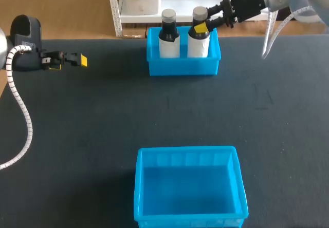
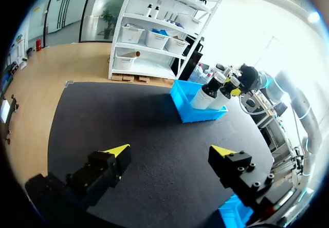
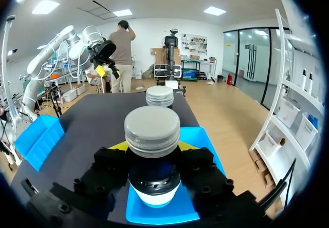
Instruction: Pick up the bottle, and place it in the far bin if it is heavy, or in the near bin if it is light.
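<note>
Two dark bottles with white labels and grey caps stand upright in the far blue bin point(image 1: 182, 66). My right gripper point(image 1: 205, 25) is shut on the neck of the right bottle point(image 1: 198, 43), with a yellow tip on each side of it just under the cap. In the right wrist view this bottle point(image 3: 152, 130) fills the space between the fingers, and the other bottle point(image 3: 160, 95) stands just beyond it. That left bottle point(image 1: 168, 35) is untouched. My left gripper point(image 1: 79, 60) hangs open and empty at the table's far left.
The near blue bin point(image 1: 187, 150) sits at the table's front middle with nothing inside. Dark tabletop lies between the two bins. In the left wrist view the far bin point(image 2: 187, 110) and both bottles are well ahead of the left gripper point(image 2: 169, 153).
</note>
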`<state>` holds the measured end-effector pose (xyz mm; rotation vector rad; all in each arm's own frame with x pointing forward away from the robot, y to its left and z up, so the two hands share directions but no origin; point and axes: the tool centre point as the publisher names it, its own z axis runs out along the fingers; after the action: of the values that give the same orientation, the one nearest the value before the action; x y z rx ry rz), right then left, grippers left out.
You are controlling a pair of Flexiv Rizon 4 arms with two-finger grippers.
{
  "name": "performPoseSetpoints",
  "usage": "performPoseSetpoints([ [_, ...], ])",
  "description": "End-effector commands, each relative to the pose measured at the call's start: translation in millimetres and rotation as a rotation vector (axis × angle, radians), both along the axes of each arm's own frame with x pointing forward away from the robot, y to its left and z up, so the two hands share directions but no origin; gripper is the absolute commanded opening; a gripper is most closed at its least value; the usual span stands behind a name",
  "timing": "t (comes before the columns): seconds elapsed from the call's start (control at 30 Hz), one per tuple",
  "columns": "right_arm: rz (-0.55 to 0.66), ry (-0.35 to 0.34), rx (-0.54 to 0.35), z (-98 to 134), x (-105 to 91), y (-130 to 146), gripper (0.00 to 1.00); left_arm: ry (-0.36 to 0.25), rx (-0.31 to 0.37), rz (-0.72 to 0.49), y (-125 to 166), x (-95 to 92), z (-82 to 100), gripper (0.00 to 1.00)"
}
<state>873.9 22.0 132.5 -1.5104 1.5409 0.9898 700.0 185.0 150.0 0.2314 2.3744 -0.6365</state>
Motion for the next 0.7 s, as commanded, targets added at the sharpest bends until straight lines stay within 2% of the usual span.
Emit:
performPoseSetpoints([
  [0.03,0.039,0.02,-0.001,0.5,10.6,0.5,0.0,0.0,0.0,0.0,0.0,0.0,0.0,1.0],
  [0.7,0.032,0.037,-0.012,-7.1,14.9,0.6,0.0,0.0,0.0,0.0,0.0,0.0,0.0,1.0],
])
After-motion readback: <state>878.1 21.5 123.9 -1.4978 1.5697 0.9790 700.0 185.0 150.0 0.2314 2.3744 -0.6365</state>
